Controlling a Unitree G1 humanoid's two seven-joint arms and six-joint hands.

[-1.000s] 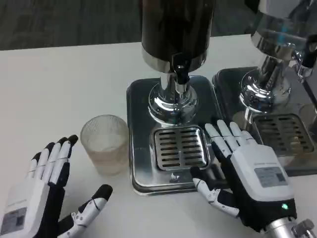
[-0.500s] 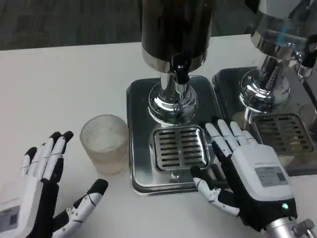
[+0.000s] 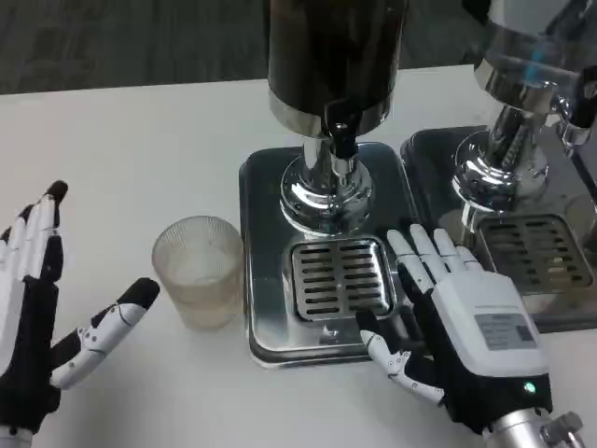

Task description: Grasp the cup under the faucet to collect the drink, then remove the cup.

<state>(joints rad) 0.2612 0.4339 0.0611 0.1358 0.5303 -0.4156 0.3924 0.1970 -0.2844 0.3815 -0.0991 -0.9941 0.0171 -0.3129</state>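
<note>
Both hands are released: left hand (image 3: 42, 308) spread beside the cup (image 3: 198, 271), right hand (image 3: 462, 327) open just above the tray (image 3: 266, 187).

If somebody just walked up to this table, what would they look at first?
Probably the tall dark drink dispenser standing at the back on its shiny metal tray, with a slotted grate below the faucet. Next, the two robot hands: the right hand hovers over the tray beside the grate, and the left hand is open at the table's left edge. A frosted cup stands on the table left of the tray.
</note>
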